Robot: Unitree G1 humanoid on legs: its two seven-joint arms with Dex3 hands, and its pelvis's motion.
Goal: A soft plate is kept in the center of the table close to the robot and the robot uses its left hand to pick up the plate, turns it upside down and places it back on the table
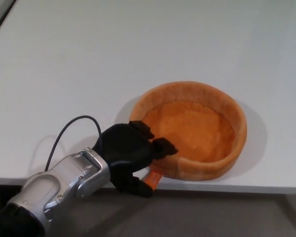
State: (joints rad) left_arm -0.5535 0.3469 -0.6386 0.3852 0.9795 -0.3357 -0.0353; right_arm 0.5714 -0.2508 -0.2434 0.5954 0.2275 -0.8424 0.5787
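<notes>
White and bare, the desk (113, 54) fills most of the head view, with its near edge running across the bottom and a darker strip of floor (212, 212) below it. At about 4 o'clock from the middle of the picture sits the soft orange plate (200, 131), right side up with its hollow facing upward, resting flat on the desk just beside the near edge. Its thick raised rim is paler than the fuzzy orange floor inside it. A small orange tag (153, 177) hangs from the plate's rim at its 7 o'clock side, over the desk edge.

From 8 o'clock the silver left forearm (59, 185) reaches in, a black cable (71, 129) looping over it. The left robot hand (133, 155) is at the plate's 8 o'clock side, its black fingers (164, 147) curled over the rim, a lower digit hanging beneath the desk edge near the tag. Whether it truly grips the rim or merely rests against it cannot be told. No part of the right robot hand shows.
</notes>
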